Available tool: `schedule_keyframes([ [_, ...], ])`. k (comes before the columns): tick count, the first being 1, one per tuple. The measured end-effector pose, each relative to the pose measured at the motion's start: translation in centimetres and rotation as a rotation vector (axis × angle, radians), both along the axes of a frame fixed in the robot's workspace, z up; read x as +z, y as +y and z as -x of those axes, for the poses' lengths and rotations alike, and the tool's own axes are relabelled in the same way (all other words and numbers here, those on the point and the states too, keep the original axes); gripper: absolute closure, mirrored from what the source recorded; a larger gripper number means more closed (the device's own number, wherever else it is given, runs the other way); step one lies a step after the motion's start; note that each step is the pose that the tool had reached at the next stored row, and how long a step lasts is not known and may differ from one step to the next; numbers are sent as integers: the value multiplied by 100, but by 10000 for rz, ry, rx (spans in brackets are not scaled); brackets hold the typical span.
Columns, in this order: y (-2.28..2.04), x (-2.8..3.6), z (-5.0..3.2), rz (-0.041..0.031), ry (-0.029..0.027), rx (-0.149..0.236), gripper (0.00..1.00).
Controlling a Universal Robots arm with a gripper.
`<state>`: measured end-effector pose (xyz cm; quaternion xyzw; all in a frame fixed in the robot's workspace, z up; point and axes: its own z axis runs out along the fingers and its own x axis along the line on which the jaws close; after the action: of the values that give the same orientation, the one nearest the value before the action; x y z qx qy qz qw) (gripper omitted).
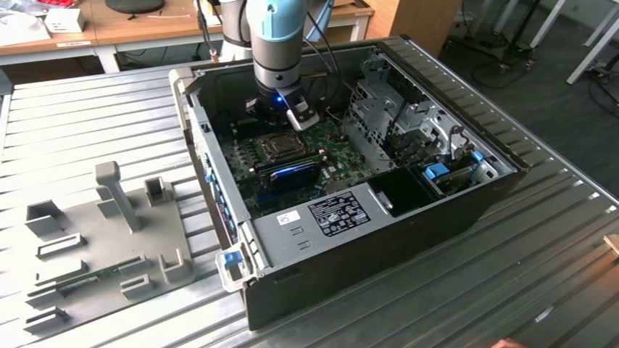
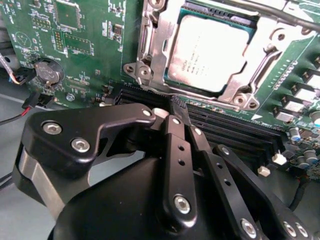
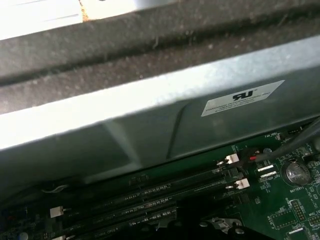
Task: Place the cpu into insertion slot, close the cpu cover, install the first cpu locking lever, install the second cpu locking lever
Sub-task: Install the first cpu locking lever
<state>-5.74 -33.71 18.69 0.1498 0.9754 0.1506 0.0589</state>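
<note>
Your black gripper [image 2: 175,112] hangs inside an open computer case [image 1: 320,290], jaws drawn together with nothing seen between them.
One cpu [image 2: 207,50], a matte silvery square, lies in the insertion slot [image 1: 280,147], at six o'clock of the gripper in the exterior view. The shiny cpu cover [image 2: 155,55] frames it. A ribbed metal table [image 1: 541,239] carries the case, with wooden desks [image 1: 145,29] at twelve.

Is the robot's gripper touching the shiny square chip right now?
Apart. In the second wrist view the gripper ends over the black memory slots, and the cpu cover shows as a metal frame between it and the cpu.
</note>
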Motion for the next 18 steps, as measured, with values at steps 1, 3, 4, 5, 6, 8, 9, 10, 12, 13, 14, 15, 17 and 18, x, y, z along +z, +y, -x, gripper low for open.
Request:
schedule_keyframes([
  [1,0,3,0,-2,-2,0,90],
  [3,1,13,-1,-7,-6,-1,90],
  [4,1,19,-1,-8,-7,0,90],
  [5,1,27,-1,-8,-6,0,90],
  [6,0,37,0,0,0,1,90],
  [8,0,50,0,-2,0,1,90],
  [9,0,55,0,0,0,0,90],
  [10,0,59,0,0,1,1,90],
  [12,0,61,0,-1,-1,0,90],
  [13,-1,62,-2,0,1,0,90],
  [14,-2,62,-4,0,1,1,90],
  [15,-3,62,-7,0,2,0,90],
  [17,-5,63,-10,-6,1,-1,90],
  [18,-6,62,-13,-16,1,0,90],
])
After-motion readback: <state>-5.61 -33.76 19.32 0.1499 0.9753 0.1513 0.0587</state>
